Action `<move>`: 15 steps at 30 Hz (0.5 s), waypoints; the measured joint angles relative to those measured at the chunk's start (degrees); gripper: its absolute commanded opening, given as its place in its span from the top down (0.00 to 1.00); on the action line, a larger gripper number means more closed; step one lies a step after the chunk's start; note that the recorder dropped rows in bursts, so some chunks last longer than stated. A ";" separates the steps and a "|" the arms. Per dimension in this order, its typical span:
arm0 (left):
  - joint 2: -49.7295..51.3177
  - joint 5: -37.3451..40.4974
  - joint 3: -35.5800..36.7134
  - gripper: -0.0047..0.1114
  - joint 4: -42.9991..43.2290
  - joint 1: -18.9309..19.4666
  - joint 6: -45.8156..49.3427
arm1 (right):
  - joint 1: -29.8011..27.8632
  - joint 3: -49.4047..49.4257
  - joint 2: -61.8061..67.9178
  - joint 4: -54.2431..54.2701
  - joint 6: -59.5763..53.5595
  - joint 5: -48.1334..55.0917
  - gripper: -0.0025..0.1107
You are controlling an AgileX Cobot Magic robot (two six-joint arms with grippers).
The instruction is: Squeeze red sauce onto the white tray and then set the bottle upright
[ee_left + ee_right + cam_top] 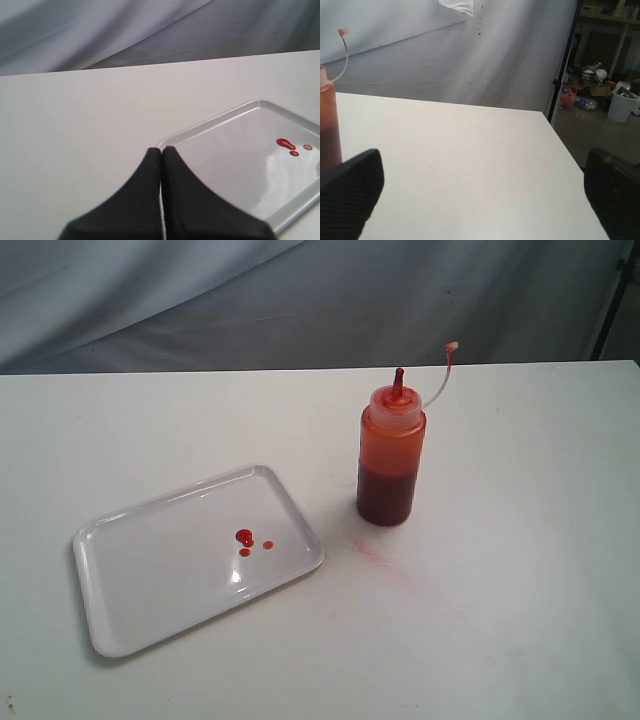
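Note:
The orange-tinted bottle [391, 453] stands upright on the white table, right of the white tray [150, 570]; dark sauce fills its lower part, and its small cap [451, 346] hangs off a thin tether. Three small drops of red sauce [245, 538] lie on the tray, also visible in the left wrist view as red sauce [285, 144] on the tray [235, 170]. My left gripper [161, 150] is shut and empty above the table, short of the tray. My right gripper [485, 185] is open and empty, with the bottle [329, 125] beside one finger. Neither gripper shows in the exterior view.
A faint pinkish smear [372, 552] marks the table in front of the bottle. Grey cloth [300, 300] hangs behind the table. Beyond the table's edge [565, 145], the right wrist view shows a black stand pole [566, 60] and floor clutter [600, 85].

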 measured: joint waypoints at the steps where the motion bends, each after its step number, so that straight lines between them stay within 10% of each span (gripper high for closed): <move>1: 0.00 0.00 0.00 0.96 0.00 0.00 0.00 | 0.00 0.00 0.00 0.00 0.00 0.46 0.05; 15: 0.00 0.00 0.00 0.96 0.00 0.00 0.00 | 0.00 0.00 -0.08 7.81 2.42 5.86 0.05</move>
